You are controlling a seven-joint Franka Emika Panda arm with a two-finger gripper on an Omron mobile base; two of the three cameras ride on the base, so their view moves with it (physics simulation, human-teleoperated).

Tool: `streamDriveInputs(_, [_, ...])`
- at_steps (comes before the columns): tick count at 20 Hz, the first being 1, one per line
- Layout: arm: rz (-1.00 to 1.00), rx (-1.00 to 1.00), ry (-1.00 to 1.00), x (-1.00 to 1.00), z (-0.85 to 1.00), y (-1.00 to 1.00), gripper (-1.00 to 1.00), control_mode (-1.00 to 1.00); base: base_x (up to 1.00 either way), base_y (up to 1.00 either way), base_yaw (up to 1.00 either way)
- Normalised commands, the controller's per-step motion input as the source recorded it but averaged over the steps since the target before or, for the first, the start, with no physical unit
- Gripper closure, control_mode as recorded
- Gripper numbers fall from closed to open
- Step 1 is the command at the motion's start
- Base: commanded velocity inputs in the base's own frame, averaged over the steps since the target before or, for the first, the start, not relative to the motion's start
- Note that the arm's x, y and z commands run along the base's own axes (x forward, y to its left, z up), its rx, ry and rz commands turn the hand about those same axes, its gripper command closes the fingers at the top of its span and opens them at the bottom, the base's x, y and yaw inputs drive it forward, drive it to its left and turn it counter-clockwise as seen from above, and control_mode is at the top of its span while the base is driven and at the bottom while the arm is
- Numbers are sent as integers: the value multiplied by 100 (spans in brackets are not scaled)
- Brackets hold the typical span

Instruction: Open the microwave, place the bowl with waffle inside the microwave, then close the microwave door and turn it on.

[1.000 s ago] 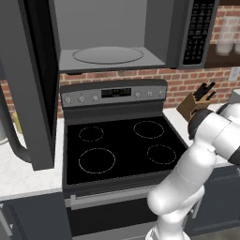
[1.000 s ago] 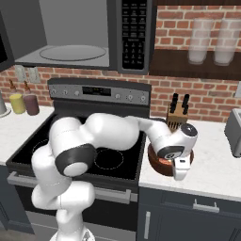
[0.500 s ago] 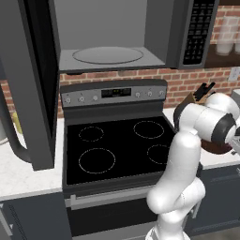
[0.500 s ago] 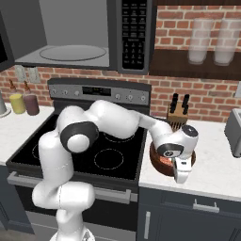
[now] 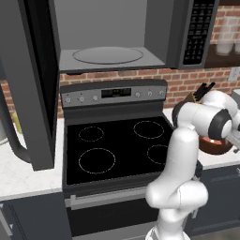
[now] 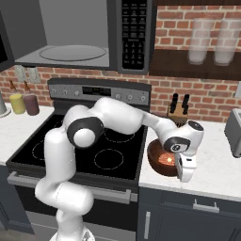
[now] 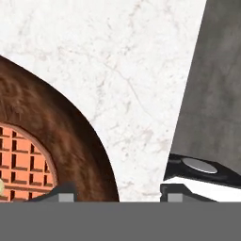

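The bowl [image 6: 162, 160] sat on the counter [image 6: 212, 174] just right of the stove [image 6: 80, 150], waffle [image 7: 21, 162] inside. My gripper [image 7: 117, 190] stood spread astride its rim. Rigid, probably light; I judged the rim the best hold.

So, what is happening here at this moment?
A white robot arm is working on getting a bowl with a waffle into the microwave above the stove. The microwave door already stands wide open, and the turntable inside is bare. The bowl sits on the marble counter right of the stove, next to a knife block. The pincer is down at the bowl's rim with its jaws open, one fingertip inside the bowl and one outside; nothing is lifted yet.
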Motion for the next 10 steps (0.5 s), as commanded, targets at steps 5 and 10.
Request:
streamDriveInputs(5, [0,-8,12,0,-26,30,100,-100,0,0,0])
streamDriveInputs(10, [0,-11,13,5,-32,44,100,-100,0,0,0])
